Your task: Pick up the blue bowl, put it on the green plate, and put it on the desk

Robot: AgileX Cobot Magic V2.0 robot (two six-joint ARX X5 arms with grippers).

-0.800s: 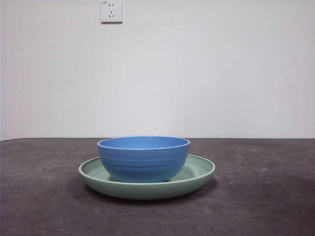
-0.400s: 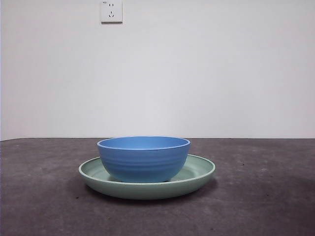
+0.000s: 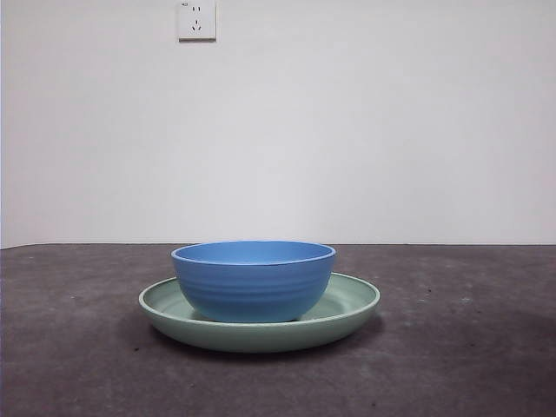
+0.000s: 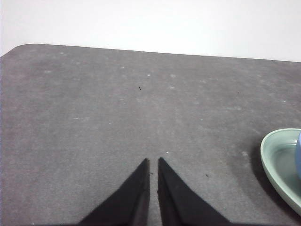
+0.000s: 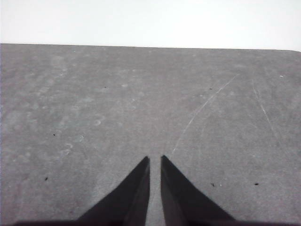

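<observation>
The blue bowl (image 3: 253, 280) stands upright inside the green plate (image 3: 347, 308), which rests on the desk (image 3: 452, 365) near the middle of the front view. My left gripper (image 4: 153, 162) is shut and empty, hovering over bare desk well away from the plate; the left wrist view shows only the plate's rim (image 4: 277, 162) and a sliver of the blue bowl (image 4: 299, 155). My right gripper (image 5: 154, 159) is also shut with nothing in it, above bare desk. Neither arm appears in the front view.
A white wall with a power socket (image 3: 196, 19) rises behind the desk. The desk's far edge (image 4: 141, 48) meets the wall. Faint scratches (image 5: 202, 110) mark the surface under the right arm.
</observation>
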